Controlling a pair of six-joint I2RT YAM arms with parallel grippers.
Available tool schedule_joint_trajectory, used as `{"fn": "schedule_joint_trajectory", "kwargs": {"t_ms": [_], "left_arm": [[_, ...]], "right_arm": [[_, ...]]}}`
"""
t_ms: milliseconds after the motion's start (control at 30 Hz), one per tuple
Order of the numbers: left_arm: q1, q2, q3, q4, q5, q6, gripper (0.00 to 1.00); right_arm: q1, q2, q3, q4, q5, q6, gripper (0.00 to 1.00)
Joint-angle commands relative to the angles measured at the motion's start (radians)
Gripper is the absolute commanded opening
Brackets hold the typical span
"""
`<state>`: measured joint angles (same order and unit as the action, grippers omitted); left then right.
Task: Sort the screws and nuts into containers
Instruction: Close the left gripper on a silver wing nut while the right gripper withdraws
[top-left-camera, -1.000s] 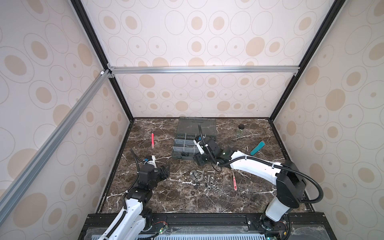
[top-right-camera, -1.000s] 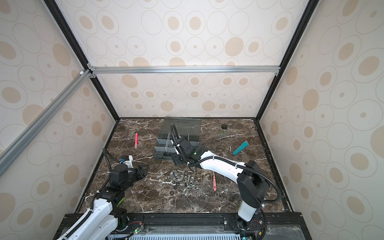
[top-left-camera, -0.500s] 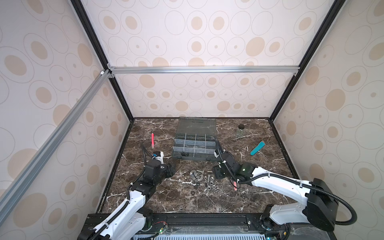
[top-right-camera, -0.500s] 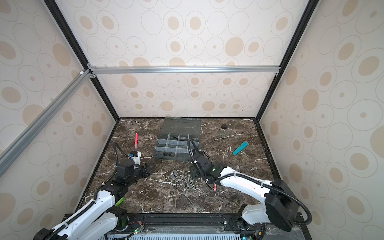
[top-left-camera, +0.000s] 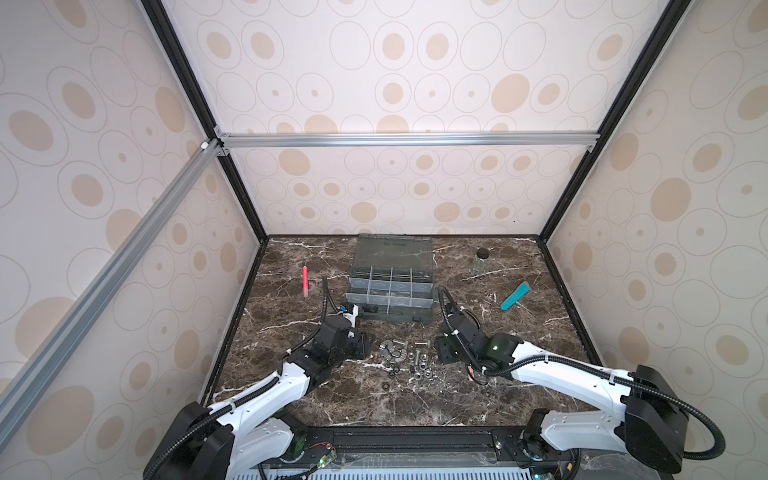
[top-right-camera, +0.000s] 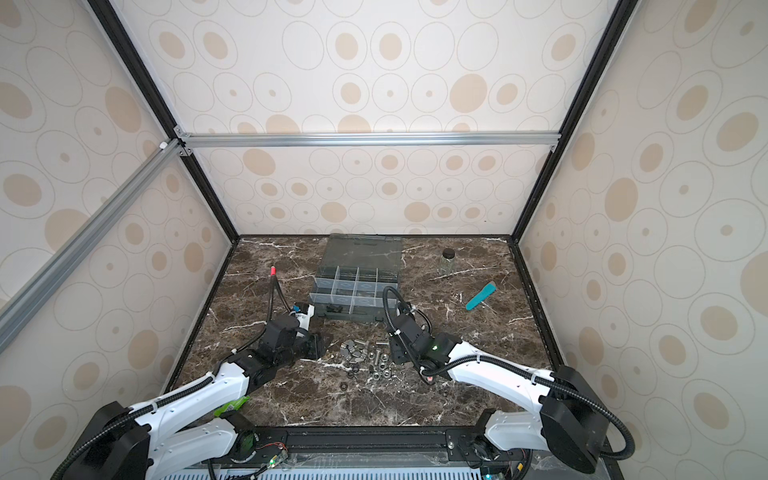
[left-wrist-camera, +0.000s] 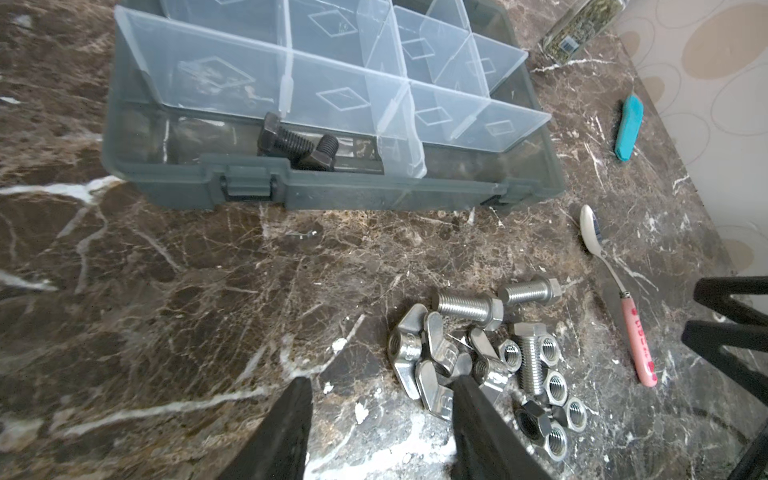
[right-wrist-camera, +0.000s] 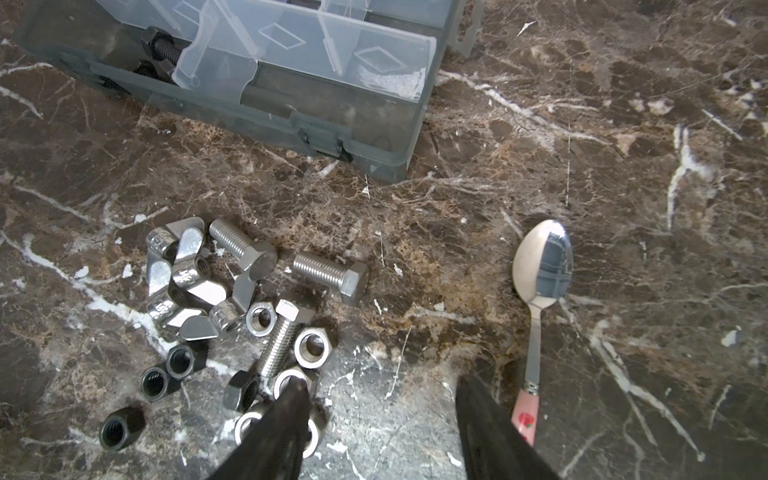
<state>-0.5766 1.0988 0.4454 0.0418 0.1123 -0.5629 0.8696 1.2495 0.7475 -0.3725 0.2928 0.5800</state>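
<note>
Right gripper (right-wrist-camera: 382, 384) has dropped back off the organizer box (left-wrist-camera: 374, 195) and my left gripper (left-wrist-camera: 380, 382) has reached forward, so now I'm flanking the pile from both sides, low over the marble tabletop (top-left-camera: 332, 395). Three silver screws (right-wrist-camera: 328, 270) lie loose there, mixed with silver hex nuts (right-wrist-camera: 312, 347), a clump of wing nuts (left-wrist-camera: 419, 353) and a few black nuts (right-wrist-camera: 179, 360) on the pile's near side. My left jaws stand apart with nothing between them, one fingertip right against the wing nuts. My right jaws are apart too and empty, one fingertip over a silver nut. Just behind the pile sits the box, lid laid back. Of its containers (top-left-camera: 390, 286), the near-left one holds two black screws (left-wrist-camera: 291, 143). A pink-handled spoon (right-wrist-camera: 540, 270) lies just beside my right fingers. Farther out are a teal plastic piece (top-left-camera: 515, 296), a black-capped glass jar (top-left-camera: 481, 262) and a pink stick (top-left-camera: 305, 280).
</note>
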Motion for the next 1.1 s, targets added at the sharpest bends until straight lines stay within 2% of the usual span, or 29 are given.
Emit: {"fn": "schedule_joint_trajectory", "kwargs": {"t_ms": [0,367,600,1067], "left_arm": [[-0.03,0.039,0.06,0.017,-0.019,0.043,0.53],[-0.084,0.166,0.133,-0.017,-0.021,0.084,0.5],[-0.116,0.256,0.196,-0.094,-0.049,0.115,0.49],[-0.143,0.306,0.202,-0.101,-0.062,0.108,0.46]], "right_arm": [[0.004,-0.013,-0.005,-0.017,0.028,0.033,0.6],[0.003,-0.029,-0.014,-0.023,0.051,0.054,0.6],[0.004,-0.041,-0.005,-0.055,0.078,0.044,0.59],[0.003,-0.118,-0.086,-0.046,0.108,0.092,0.6]]}}
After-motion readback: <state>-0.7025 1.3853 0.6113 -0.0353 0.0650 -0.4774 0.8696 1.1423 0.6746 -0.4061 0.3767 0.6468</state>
